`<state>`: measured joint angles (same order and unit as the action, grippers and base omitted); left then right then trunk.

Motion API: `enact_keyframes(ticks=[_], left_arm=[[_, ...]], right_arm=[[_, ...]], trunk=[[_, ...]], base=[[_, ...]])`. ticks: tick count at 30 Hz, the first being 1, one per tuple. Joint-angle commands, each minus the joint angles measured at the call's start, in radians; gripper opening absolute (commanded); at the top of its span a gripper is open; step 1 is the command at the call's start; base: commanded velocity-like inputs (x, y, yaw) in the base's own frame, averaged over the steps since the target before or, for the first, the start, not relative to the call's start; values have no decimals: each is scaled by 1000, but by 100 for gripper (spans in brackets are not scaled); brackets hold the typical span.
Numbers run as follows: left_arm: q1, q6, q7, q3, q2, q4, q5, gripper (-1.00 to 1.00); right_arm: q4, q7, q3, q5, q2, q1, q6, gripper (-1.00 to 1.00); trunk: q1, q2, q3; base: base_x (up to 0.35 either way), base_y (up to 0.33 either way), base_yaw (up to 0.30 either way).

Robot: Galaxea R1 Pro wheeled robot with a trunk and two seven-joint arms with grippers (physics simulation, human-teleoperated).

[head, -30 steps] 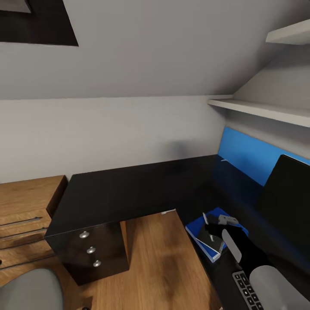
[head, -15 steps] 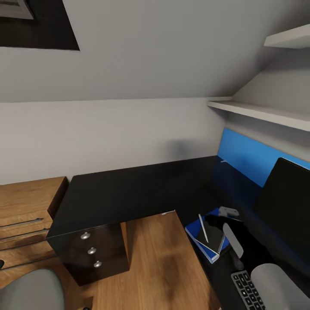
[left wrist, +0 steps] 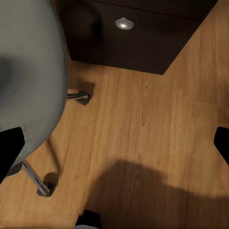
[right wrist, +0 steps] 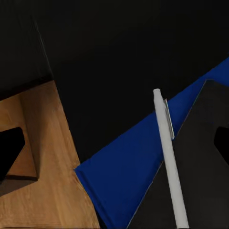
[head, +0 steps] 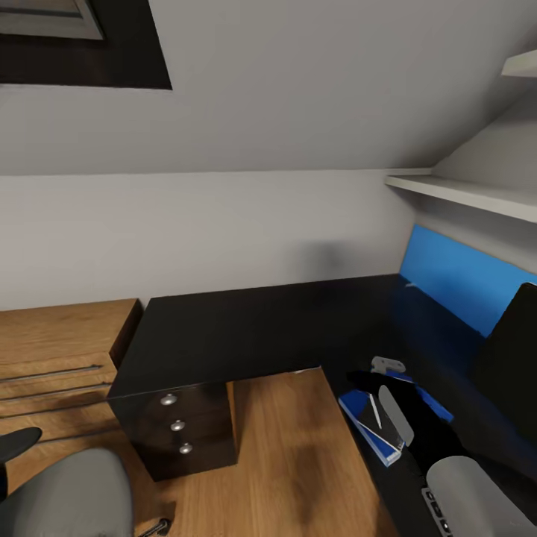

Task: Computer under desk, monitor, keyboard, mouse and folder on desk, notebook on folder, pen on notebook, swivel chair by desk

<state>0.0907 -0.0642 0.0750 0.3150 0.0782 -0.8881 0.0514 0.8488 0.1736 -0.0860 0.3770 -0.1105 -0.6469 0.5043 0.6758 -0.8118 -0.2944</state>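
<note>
One blue folder (head: pixel 371 431) lies on the black surface (head: pixel 246 328) at about 4 o'clock, carrying one dark notebook (right wrist: pixel 200 162) and one white pen (right wrist: pixel 169 152). Right claw (right wrist: pixel 114 143) hovers above, jaws apart, empty. Left claw (left wrist: pixel 114 143) is spread near one swivel chair (left wrist: pixel 26 71). Three drawer knobs (head: pixel 177 425).

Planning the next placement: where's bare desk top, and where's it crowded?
Bare: the desk wing from the drawers' end to the inner corner, along the wall. Crowded: the right run, with the folder, dark notebook, pen, right gripper and monitor.
</note>
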Motion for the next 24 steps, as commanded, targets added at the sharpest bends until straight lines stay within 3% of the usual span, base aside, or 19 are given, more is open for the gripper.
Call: enact_keyframes(ticks=[1, 7, 14, 24], left_arm=[[0, 0, 8, 4, 1, -1, 5, 100], [0, 0, 8, 4, 1, 0, 5, 100], [0, 0, 9, 4, 2, 1, 6, 100], [0, -1, 9, 3, 2, 14, 5, 100]], right_arm=[[1, 9, -6, 9, 7, 0, 3, 100], [-1, 9, -10, 5, 36, 0, -1, 100], [-8, 10, -57, -32, 66, 0, -34, 100], [-97, 8, -112, -50, 105, 1, -159, 100]], trunk=[[0, -1, -2], [0, -1, -4], [0, -1, -7], [0, -1, -10]], base=[[0, 0, 249], [0, 0, 250], [0, 0, 250], [-118, 0, 212]])
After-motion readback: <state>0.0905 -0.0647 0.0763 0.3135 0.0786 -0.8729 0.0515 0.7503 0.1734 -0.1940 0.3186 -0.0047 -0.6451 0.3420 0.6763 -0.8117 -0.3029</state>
